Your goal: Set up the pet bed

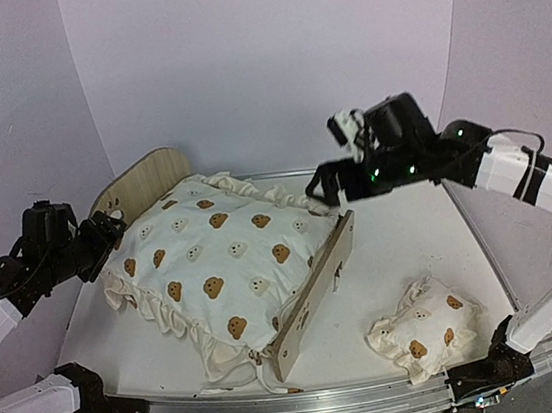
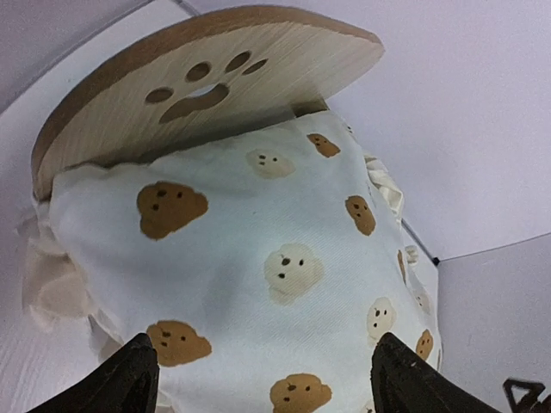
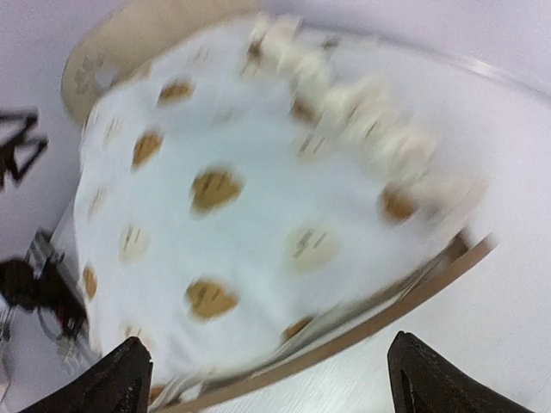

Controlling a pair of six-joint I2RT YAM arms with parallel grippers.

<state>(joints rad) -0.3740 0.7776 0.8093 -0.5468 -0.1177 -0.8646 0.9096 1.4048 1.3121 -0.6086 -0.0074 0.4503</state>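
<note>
Top cam: the pet bed [image 1: 312, 293] sits mid table [image 1: 401, 241] under the bear-print cushion [image 1: 222, 258], small pillow [image 1: 424, 329] off to its right; left wrist cam has the left gripper [image 2: 263, 344] spread wide, facing the paw-print headboard [image 2: 207, 86]; the blurry right wrist cam shows the right gripper [image 3: 269, 344] gaping above the cushion.

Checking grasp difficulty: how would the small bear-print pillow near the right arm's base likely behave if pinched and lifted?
The small pillow looks crumpled and puffy, so probably soft, sagging around a pinch. Its ruffled cloth cover suggests light and grippy; lying flat on the table, it is unlikely to roll.
</note>
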